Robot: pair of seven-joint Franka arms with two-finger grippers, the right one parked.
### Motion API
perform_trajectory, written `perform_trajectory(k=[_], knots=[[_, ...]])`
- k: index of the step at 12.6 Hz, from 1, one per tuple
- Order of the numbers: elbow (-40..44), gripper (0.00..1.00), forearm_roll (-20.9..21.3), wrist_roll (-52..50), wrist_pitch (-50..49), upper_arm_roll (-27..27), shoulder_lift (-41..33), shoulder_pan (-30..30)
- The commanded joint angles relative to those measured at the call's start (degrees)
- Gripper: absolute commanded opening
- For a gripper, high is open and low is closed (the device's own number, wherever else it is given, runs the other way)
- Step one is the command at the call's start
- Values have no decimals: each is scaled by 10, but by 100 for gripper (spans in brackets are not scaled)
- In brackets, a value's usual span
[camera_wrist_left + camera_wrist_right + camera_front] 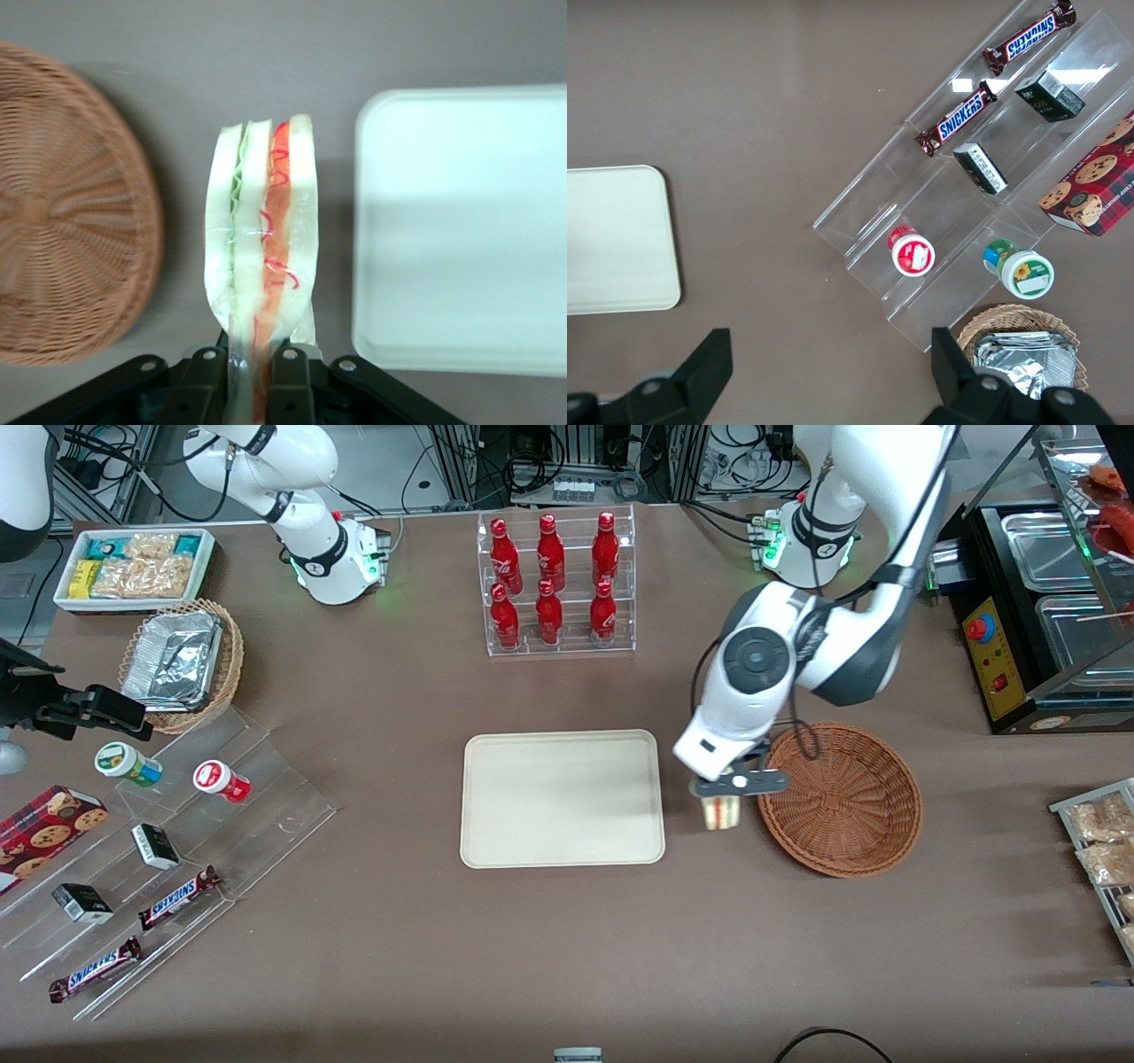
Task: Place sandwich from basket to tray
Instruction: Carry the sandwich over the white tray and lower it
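Your gripper pinches the sandwich by its narrow end, hanging right of frame centre, between basket and tray. Carry it over the tray's rim, lower flat, then release.

Sandwich: pale wedge, red/orange/green layers, clamped in gripper, held on edge above bare table between basket and tray. Basket at sandwich's 3 o'clock in front view; tray at 9 o'clock.

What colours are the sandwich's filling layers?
Green, orange and red between pale bread on the sandwich the gripper holds; left wrist view.
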Motion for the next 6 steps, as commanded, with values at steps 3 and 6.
perform_trajectory(k=[3, 6], knots=[[98, 0, -33, 41, -15, -27, 89, -15], [144, 0, -27, 14, -15, -27, 138, -42]])
